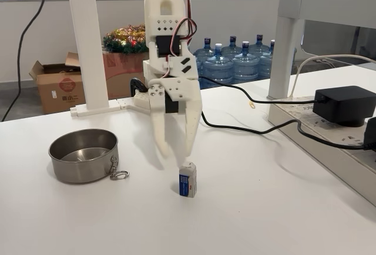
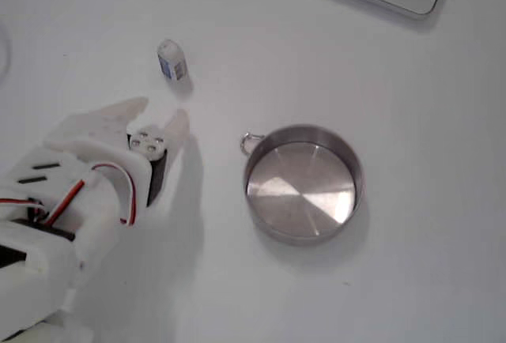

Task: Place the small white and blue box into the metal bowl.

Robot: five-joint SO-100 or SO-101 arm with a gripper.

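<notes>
The small white and blue box [image 1: 187, 180] stands upright on the white table, its blue face toward the camera in a fixed view; from above it shows as a tiny block [image 2: 171, 60]. My white gripper [image 1: 175, 151] hangs just behind and above the box, fingers pointing down and slightly apart, nothing between them. In the view from above, the gripper [image 2: 160, 114] is open, short of the box. The metal bowl [image 1: 84, 155] sits empty to the left of the box, its ring clip on the rim; from above the bowl [image 2: 303, 182] lies to the gripper's right.
A black power adapter [image 1: 345, 104] and black cables [image 1: 247, 128] lie on the right of the table beside a white frame post [image 1: 286, 55]. Another white post [image 1: 88, 43] stands at the back left. Water bottles and a cardboard box sit on the floor behind.
</notes>
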